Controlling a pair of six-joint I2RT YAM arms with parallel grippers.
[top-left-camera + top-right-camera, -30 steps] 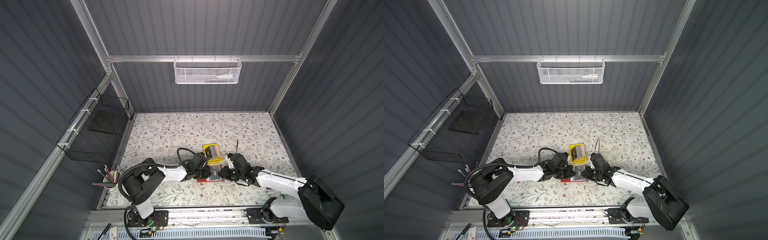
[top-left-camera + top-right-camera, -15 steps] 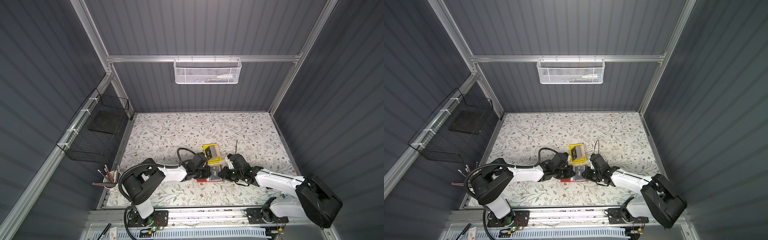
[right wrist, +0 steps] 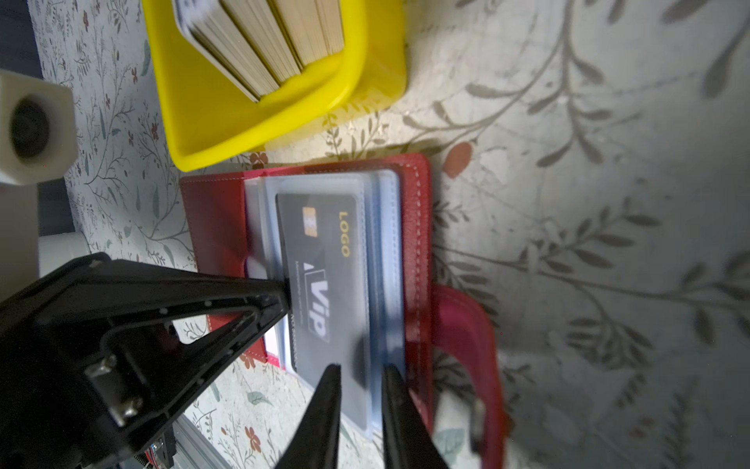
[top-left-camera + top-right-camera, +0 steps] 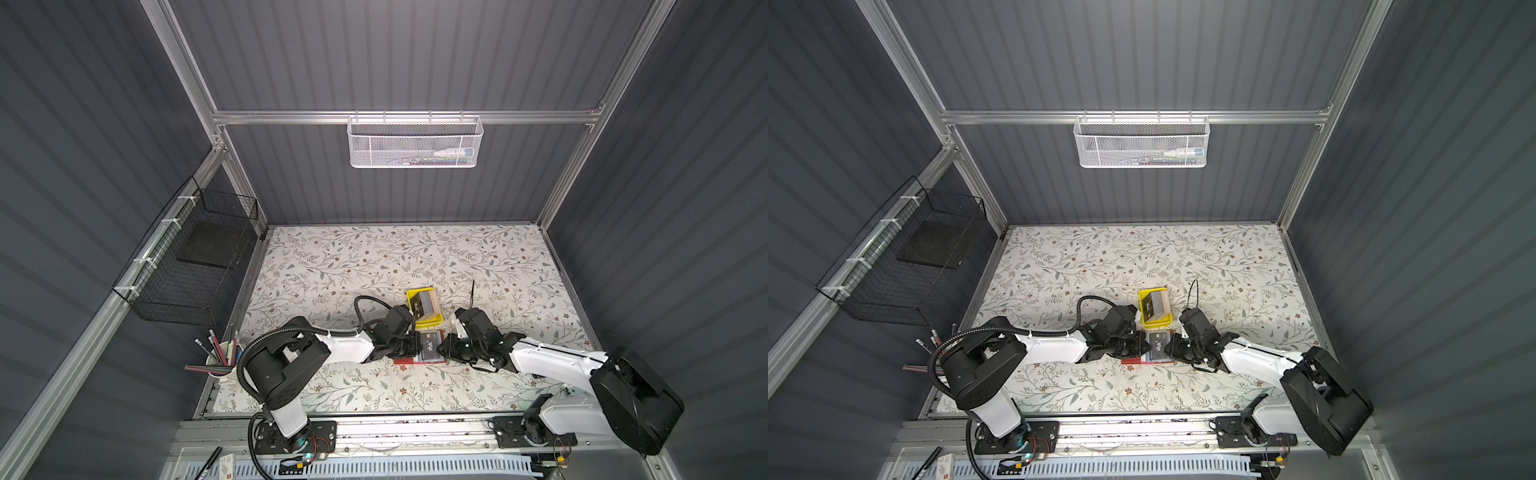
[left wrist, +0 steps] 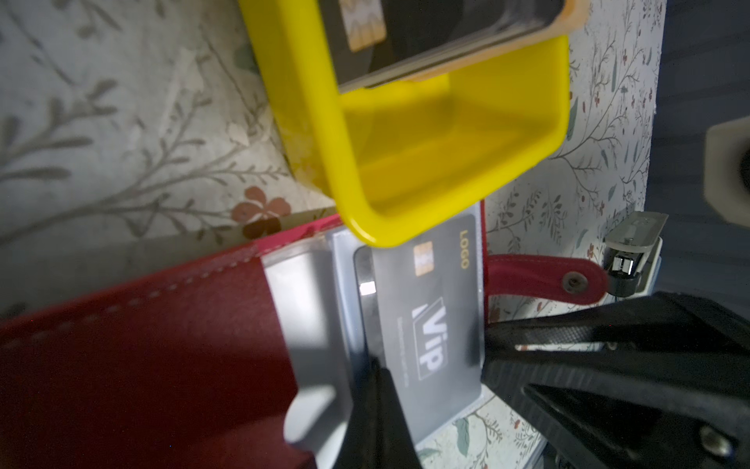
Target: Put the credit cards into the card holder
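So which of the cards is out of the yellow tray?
The black VIP card, lying at the clear pockets of the open red wallet. The other cards are stacked in the yellow tray.

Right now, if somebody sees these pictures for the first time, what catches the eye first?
The open red card holder lies in the front half of the table, between the left arm and the right arm, with a black VIP card at its clear pockets. Just behind it stands a bright yellow tray holding a stack of cards.
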